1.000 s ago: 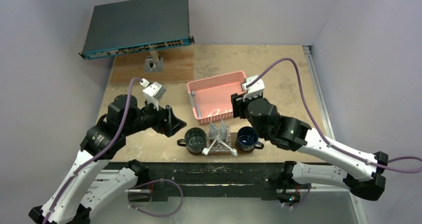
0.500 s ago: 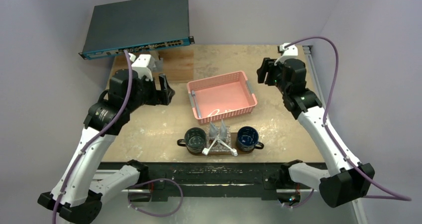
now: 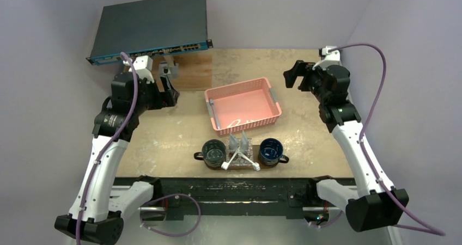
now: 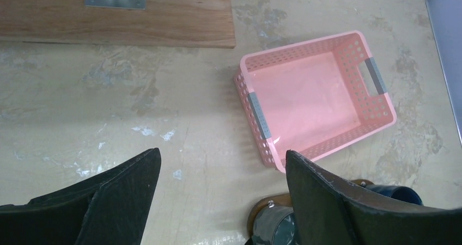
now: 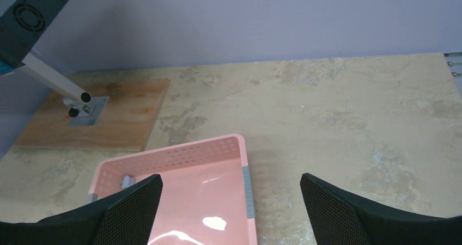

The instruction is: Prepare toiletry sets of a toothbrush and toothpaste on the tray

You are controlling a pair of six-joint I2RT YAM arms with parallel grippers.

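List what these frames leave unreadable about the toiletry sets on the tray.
- Slim white toothbrushes and silver-grey squeeze tubes: top view, too small and overlapped to count.
- Dark brown wooden tray: mostly covered by dark green and dark blue mugs; left wrist view cuts it at the bottom edge.
- Right wrist view: tray out of frame.

No word, number or brand can be read in any view. The dark network switch (image 3: 150,24) at the far left has a blue front strip with a row of ports and pale specks, too small to tell as letters. The pink lattice basket (image 3: 237,86), the dark green and dark blue mugs (image 3: 213,151) and the brown tray (image 3: 213,167) show no legible marking.
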